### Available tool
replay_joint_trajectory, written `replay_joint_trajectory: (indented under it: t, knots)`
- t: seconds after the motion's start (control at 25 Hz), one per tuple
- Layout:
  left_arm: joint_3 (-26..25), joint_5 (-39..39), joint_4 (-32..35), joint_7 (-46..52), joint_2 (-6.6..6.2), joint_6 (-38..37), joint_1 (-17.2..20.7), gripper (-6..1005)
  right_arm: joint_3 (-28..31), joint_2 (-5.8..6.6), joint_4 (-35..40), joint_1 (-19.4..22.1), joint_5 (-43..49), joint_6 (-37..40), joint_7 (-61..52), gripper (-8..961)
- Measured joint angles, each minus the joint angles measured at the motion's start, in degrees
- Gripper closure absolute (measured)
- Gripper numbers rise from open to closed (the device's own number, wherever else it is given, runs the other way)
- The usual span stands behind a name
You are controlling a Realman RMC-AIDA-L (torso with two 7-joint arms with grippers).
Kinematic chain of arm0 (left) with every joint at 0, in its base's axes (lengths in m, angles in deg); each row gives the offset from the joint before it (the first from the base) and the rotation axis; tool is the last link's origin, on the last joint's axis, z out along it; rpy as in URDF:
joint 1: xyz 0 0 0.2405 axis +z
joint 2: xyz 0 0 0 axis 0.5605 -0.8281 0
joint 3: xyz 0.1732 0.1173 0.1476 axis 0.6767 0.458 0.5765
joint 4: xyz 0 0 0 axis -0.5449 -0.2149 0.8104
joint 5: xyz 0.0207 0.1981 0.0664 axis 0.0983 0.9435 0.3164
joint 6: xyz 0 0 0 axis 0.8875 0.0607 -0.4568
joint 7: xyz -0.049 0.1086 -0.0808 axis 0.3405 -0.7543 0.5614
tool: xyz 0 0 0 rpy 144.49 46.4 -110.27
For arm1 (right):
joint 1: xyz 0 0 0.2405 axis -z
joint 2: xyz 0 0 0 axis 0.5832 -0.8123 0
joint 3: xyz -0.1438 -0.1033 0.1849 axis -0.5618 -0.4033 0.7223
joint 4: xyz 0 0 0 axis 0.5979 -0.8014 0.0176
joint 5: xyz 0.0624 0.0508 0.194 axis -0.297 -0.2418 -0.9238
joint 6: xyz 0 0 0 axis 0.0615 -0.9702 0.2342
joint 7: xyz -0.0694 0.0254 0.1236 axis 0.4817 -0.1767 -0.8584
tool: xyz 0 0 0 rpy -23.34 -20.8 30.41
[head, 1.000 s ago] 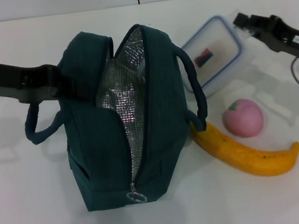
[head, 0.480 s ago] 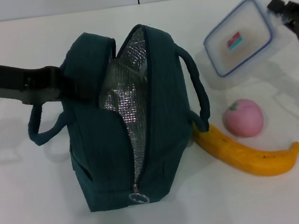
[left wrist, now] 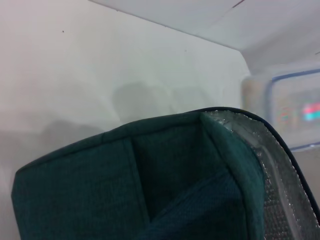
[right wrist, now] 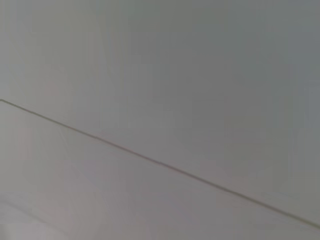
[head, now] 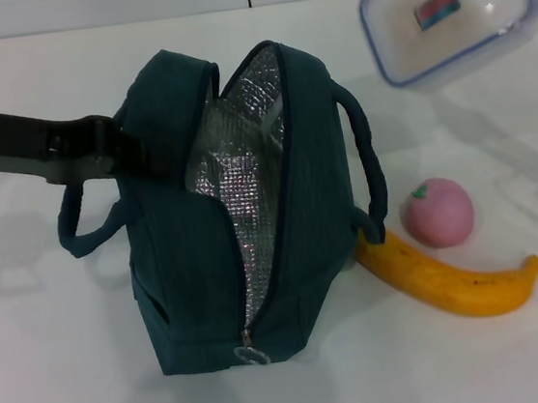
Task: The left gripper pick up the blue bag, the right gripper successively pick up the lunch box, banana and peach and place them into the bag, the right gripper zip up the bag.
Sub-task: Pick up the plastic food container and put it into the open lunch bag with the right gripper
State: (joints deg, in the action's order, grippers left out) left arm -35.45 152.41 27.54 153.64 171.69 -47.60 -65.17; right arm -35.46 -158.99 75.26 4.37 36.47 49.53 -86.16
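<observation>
The left gripper, jaws closed on the bag, holds it upright and unzipped on the worktop. The box hangs in the air at the far right; its gripper is out of view. The peach and banana lie beside the bag.

L arm: black flat link w/ grey bracket, dark tool end, maybe a screw.

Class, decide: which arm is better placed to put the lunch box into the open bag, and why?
The right. The lunch box is lifted off the table at the far right edge, on the right arm's side. The left gripper is at the blue bag, whose mouth stands open.
</observation>
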Motion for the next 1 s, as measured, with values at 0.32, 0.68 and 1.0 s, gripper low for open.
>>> replay_joint_trajectory:
  t: [0.32,0.68,1.0]
  knots:
    - [0.2,0.0,-1.6,-0.5,0.09,0.0,-0.4,961,-0.6,-0.61,-0.7,-6.3,-2.8,9.1,-4.4,799]
    - [0.3,0.0,-3.7,-1.8,0.96,0.0,-3.0,961,-6.3,-0.96,-3.4,-15.3,-2.1,6.5,-3.7,783]
    - [0.2,0.2,-5.1,-3.1,1.17,0.7,-3.6,961,-14.1,-0.96,-5.3,-15.3,-2.0,-1.8,-0.3,768]
